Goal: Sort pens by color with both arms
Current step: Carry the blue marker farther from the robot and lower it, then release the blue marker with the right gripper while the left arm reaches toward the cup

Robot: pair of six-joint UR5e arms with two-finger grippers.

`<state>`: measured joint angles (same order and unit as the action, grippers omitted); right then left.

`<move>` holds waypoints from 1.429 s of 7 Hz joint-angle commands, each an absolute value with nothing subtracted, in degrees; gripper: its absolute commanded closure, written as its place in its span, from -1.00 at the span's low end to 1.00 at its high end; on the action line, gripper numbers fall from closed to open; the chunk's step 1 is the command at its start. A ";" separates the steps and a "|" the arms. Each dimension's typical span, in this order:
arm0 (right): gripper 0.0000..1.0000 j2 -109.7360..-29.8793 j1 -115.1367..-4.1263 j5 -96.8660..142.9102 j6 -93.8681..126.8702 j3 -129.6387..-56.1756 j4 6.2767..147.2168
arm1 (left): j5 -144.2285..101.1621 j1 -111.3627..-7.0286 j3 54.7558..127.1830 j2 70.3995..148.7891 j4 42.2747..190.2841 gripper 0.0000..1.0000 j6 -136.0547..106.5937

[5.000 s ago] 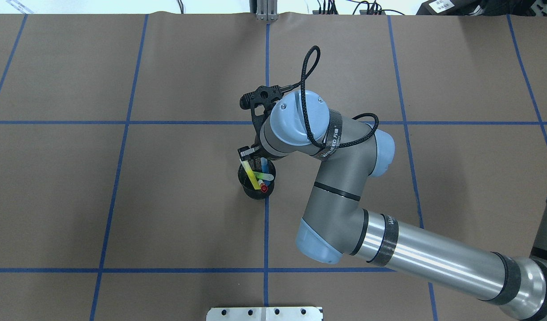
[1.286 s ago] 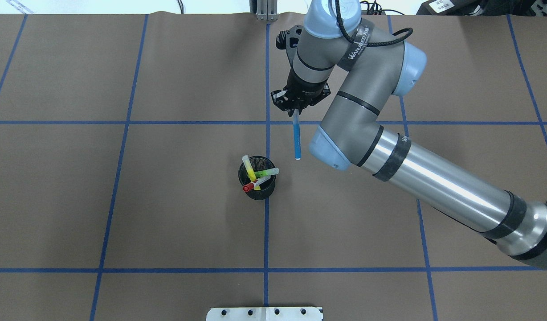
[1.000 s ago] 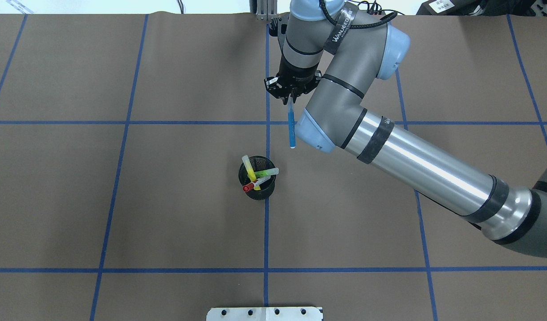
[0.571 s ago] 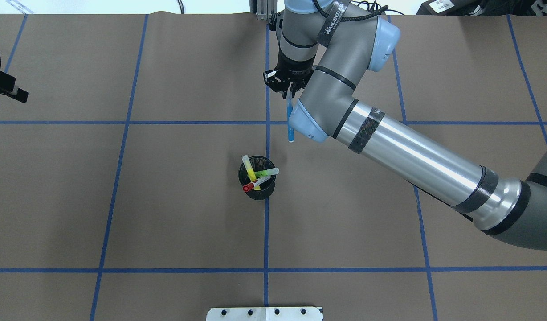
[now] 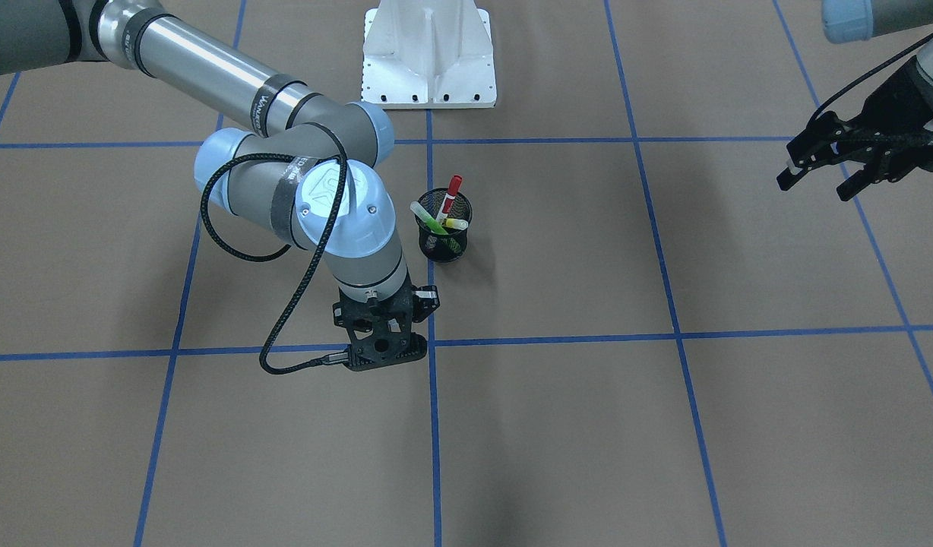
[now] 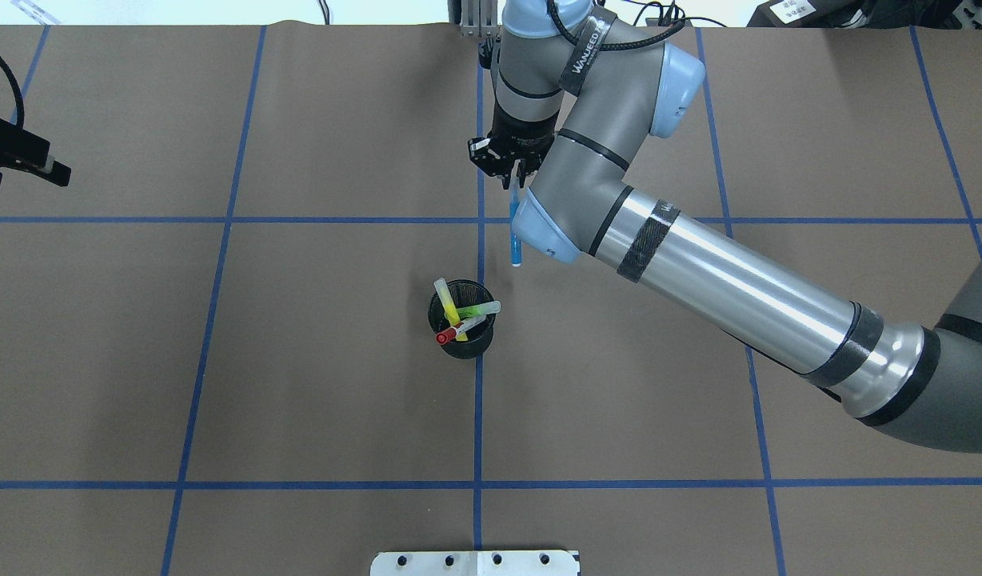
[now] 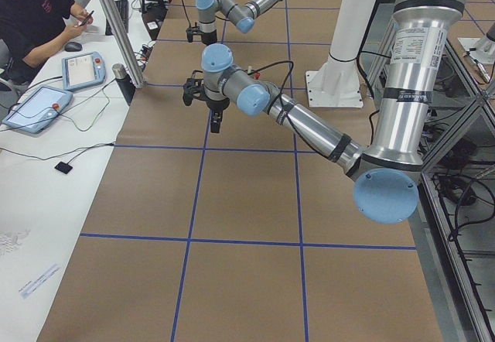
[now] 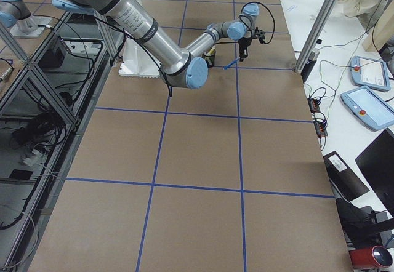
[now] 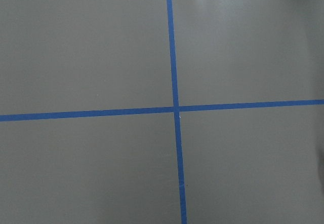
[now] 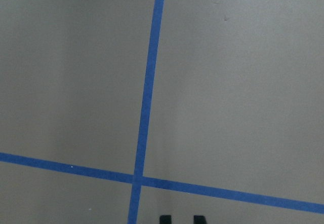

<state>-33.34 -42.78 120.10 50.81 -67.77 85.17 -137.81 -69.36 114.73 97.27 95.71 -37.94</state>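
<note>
My right gripper (image 6: pixel 513 178) is shut on the top of the blue pen (image 6: pixel 515 240), which hangs tilted over the table beyond the black mesh cup (image 6: pixel 461 328). The blue pen (image 8: pixel 231 63) also shows in the exterior right view. In the cup stand the neon yellow pen (image 6: pixel 447 308), the neon green pen (image 6: pixel 479 309) and the white pen with red ends (image 6: pixel 445 338). My left gripper (image 5: pixel 816 181) hovers open and empty far out on the robot's left side, well away from the cup (image 5: pixel 444 228).
Blue tape lines grid the brown table cover. The white pedestal base (image 5: pixel 428 53) sits at the robot's edge. An aluminium post (image 6: pixel 475 20) stands at the far edge. A person (image 7: pixel 35 17) sits at a side desk with tablets.
The right arm lifted the blue pen out of the cup and carried it away toward the far side. The left gripper came into view at the left edge.
</note>
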 commanded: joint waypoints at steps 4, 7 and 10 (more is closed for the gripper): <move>-0.29 -33.49 -42.10 120.32 50.71 -67.76 85.08 | -137.72 -69.17 114.79 97.29 95.71 -0.98 -38.06; -0.97 -33.57 -44.80 118.92 50.98 -68.20 82.11 | -137.29 -65.33 114.35 102.70 95.54 -0.98 -46.25; -0.98 -40.22 -53.23 125.82 44.70 -75.03 82.09 | -131.76 -53.91 114.78 110.81 95.27 -0.98 -62.10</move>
